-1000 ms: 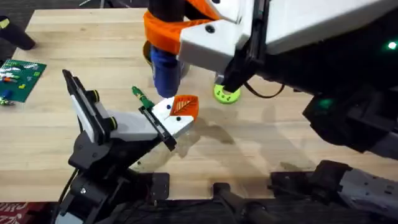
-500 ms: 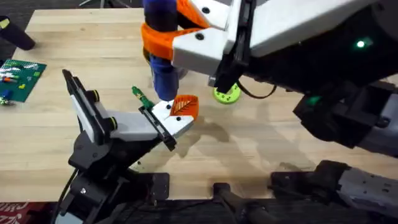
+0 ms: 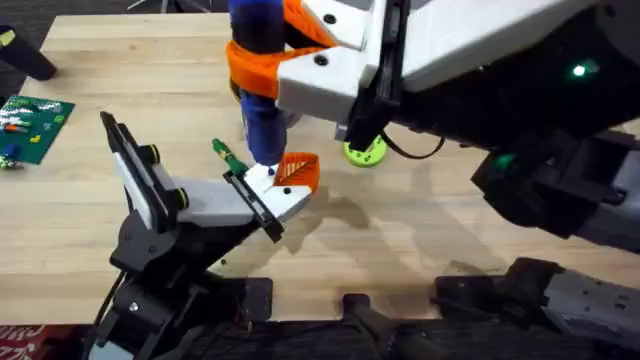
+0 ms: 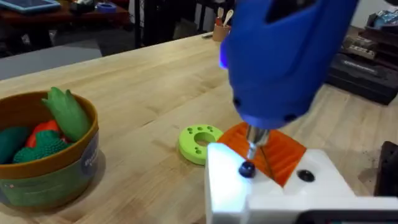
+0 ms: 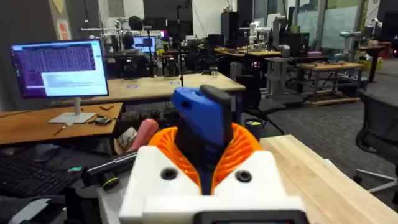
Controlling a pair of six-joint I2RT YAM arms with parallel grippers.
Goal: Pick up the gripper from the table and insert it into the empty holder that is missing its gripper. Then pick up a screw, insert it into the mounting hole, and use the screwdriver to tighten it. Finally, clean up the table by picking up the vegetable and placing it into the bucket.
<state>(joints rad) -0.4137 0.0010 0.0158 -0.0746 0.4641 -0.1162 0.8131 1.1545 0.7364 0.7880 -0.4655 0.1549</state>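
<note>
My right gripper (image 3: 262, 62) reaches across the table, shut on the blue screwdriver (image 3: 263, 125), which stands upright. Its bit rests on a dark screw (image 4: 247, 169) in the white holder (image 3: 283, 203) at the end of the left arm. The small orange gripper piece (image 3: 298, 172) sits in the holder beside the bit. In the right wrist view the screwdriver's top (image 5: 199, 115) is clamped between orange ribbed pads (image 5: 245, 146). The yellow-brown bucket (image 4: 53, 171) stands behind and holds a green vegetable (image 4: 65, 112) and others. A small green and orange item (image 3: 228, 156) lies left of the holder.
A lime-green disc with holes (image 3: 365, 150) lies on the table just right of the holder. A green circuit board (image 3: 32, 122) and a black object (image 3: 25, 55) sit at the table's far left edge. Bare wood stretches to the right and front.
The right arm shifted slightly left and brought the screwdriver more upright, its bit settling onto the holder. Over the last half second almost nothing moved. The left arm stayed still.
</note>
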